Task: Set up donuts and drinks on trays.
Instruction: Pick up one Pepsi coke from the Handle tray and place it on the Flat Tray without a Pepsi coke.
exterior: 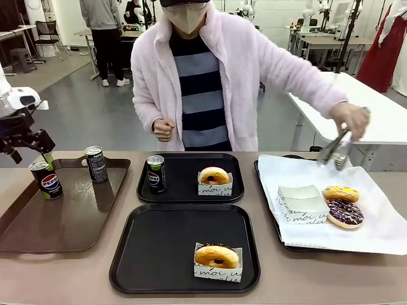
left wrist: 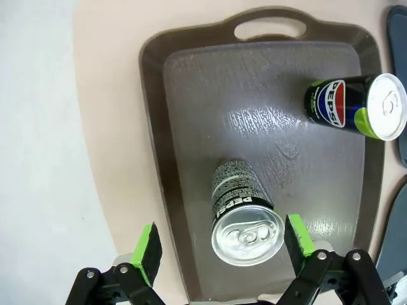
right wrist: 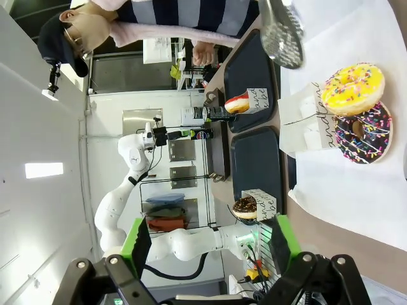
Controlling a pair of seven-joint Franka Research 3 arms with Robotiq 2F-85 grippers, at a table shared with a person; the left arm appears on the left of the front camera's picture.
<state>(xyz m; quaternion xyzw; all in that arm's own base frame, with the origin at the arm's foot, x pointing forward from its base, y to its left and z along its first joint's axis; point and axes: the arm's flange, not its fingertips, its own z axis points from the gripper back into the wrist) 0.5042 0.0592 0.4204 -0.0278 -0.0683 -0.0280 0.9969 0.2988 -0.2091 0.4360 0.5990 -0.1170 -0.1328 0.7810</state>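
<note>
Black trays, centre frame: far tray [exterior: 184, 192] holds donut [exterior: 214, 175] and can [exterior: 156, 173]; near tray [exterior: 159, 248] only its donut [exterior: 217, 256]. Your left gripper [left wrist: 222, 244], jaws apart, hangs over a spare can [left wrist: 245, 219] on the brown tray [exterior: 63, 222], left; right gripper [right wrist: 210, 244] spread, empty.

Our left gripper [left wrist: 221, 240] is black, with silver screws [left wrist: 87, 274] at the joints below its bright green pads [left wrist: 147, 251]. Our right gripper [right wrist: 208, 241] matches. Behind the fingers, our left arm [exterior: 19, 99] has white casing.
</note>
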